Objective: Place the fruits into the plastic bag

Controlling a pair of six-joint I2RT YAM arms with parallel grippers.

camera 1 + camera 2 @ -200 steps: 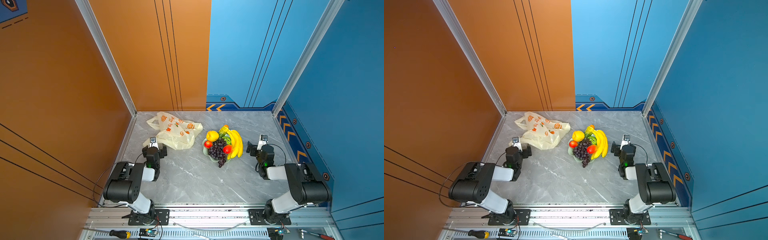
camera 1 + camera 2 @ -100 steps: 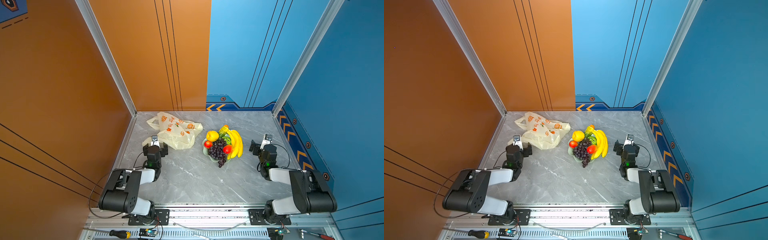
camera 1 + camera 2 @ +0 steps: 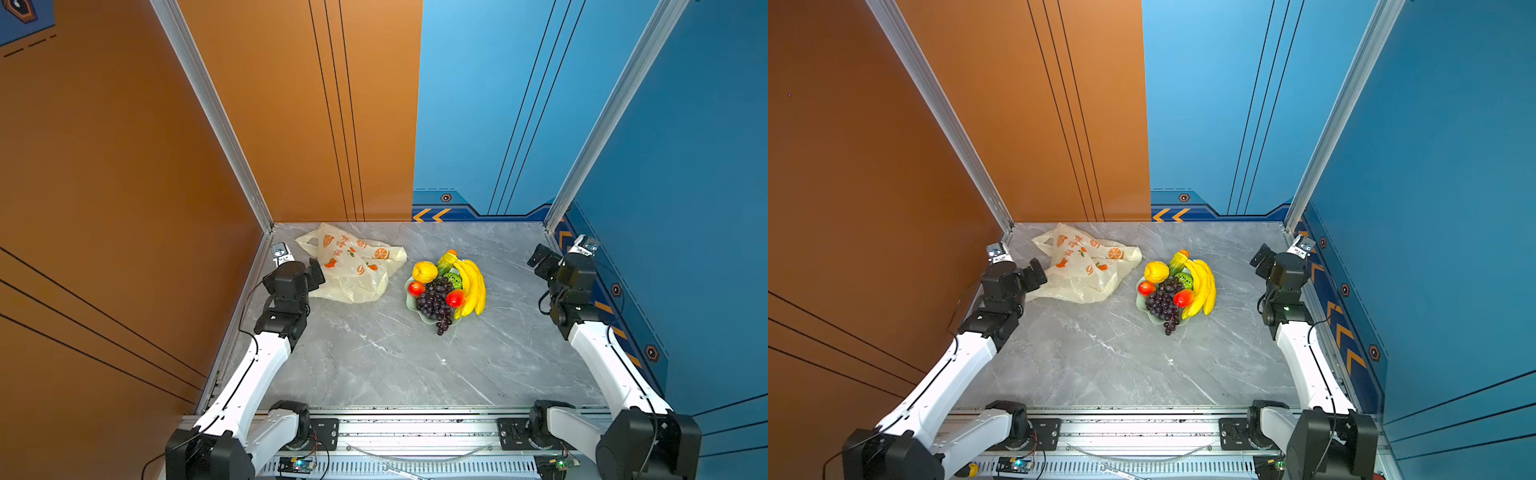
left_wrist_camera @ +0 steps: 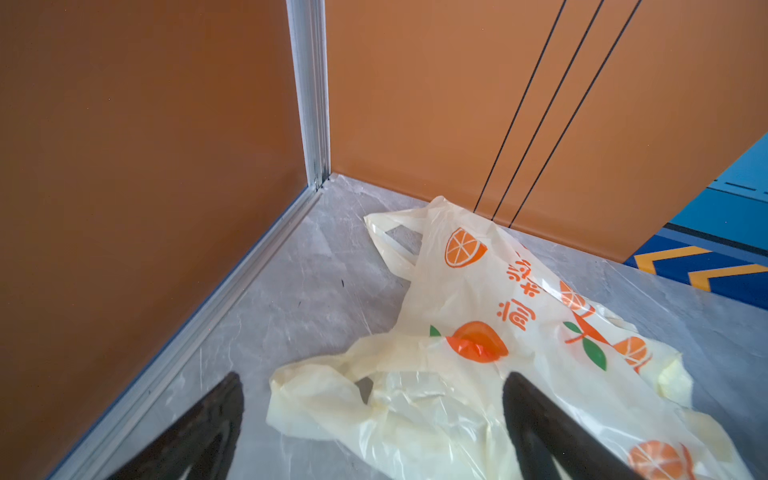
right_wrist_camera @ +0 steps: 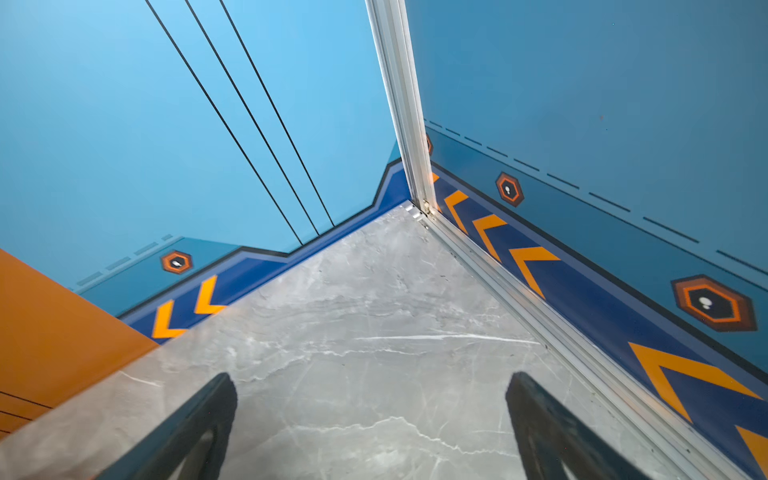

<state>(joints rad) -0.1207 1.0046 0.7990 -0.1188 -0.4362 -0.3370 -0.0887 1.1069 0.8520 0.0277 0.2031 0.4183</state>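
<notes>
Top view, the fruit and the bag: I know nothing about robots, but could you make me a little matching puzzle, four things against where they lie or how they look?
Things:
1 plastic bag
2 banana bunch
3 grapes
4 yellow round fruit

Descriptions:
A dark purple, trailing over the near rim of the dish
B cream, crumpled, lying left of the dish
C long and curved, along the dish's right side
D round, at the dish's far-left edge

Pairs: 1-B, 2-C, 3-A, 4-D
</notes>
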